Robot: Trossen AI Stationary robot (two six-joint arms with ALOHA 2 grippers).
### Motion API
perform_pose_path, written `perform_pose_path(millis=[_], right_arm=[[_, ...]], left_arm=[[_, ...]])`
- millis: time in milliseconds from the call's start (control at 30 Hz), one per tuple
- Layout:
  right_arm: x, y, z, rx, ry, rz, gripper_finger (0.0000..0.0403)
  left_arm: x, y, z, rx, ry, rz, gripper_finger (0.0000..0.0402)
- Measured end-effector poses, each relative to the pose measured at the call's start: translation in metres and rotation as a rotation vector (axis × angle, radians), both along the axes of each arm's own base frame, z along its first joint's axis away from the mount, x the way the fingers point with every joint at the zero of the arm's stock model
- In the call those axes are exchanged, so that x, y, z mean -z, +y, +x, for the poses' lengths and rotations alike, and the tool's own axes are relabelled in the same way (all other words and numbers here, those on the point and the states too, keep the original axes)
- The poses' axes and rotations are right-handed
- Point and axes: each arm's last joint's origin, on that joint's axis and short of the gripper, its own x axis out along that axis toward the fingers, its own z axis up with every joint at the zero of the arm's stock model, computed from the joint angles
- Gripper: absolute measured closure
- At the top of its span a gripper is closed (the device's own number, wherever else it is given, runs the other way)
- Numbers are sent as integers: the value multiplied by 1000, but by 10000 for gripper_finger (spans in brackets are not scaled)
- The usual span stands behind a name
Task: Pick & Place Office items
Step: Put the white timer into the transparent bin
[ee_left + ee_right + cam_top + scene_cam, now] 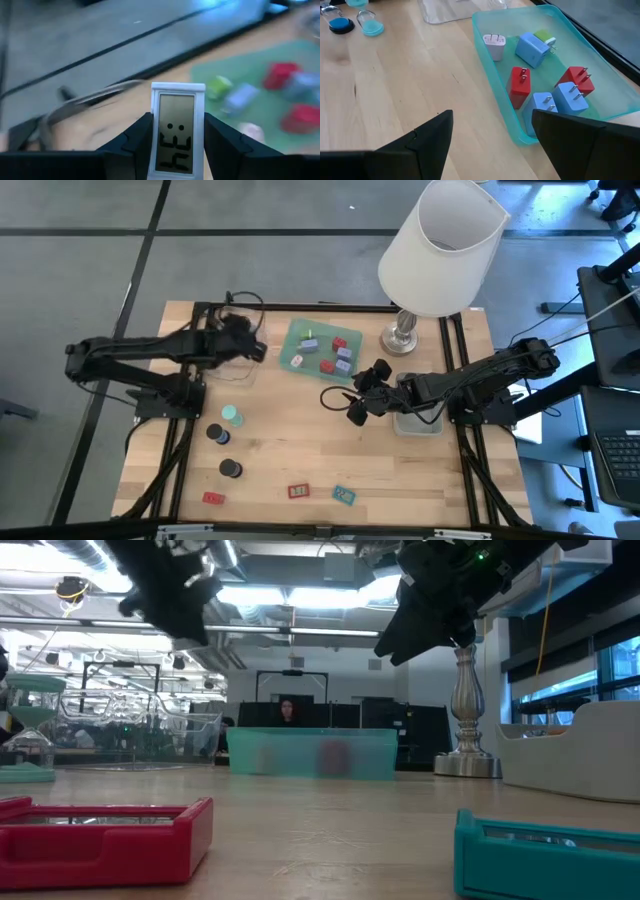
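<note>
Pale wooden worktop (300,450) under a white-shaded lamp (440,245), with two dark arms reaching in from either side.

The left claw (177,137) is clamped on a small white-framed clock (177,130), its display showing dark digits; in the overhead view this claw (245,340) hangs near the worktop's far-left corner, just beside the green tray (322,350).

The right claw (492,132) stands apart and holds nothing, hovering over bare wood near the tray's edge (495,95); from above it (362,402) sits right of centre, by the grey tray (418,424).

Seven plug adapters lie in the green tray in the right wrist view: one white (494,46), one green (545,37), two red (520,86) and (576,80), and at least two blue (532,50) and (568,98), with a third blue one (541,107) partly hidden behind the claw's finger.

Loose on the worktop's near half: one mint hourglass (232,416), two black-capped hourglasses and (231,469), two flat red pieces (213,498) and (298,492), and one teal piece (344,495).

A person sits far back in the room, seen from the low camera.
</note>
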Motion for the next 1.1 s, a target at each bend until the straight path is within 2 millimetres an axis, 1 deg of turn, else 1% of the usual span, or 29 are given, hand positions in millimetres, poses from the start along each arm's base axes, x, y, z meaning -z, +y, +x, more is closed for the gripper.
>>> perform_pose_path(millis=[67,133,333,600,900,1100], right_arm=[[0,0,0,3,-2,3,127],[0,0,0,9,-6,10,127],[0,0,0,13,-9,15,127],[0,0,0,4,-2,0,127],[0,0,0,3,-1,-1,127],[0,0,0,-1,2,-5,127]], left_arm=[[3,8,-6,-70,12,-18,258],[10,17,-9,-116,30,-33,258],[46,45,-11,-197,46,-144,257],[91,74,-5,-216,41,-257,256],[123,96,4,-239,116,-321,256],[133,101,4,-231,149,-345,255]])
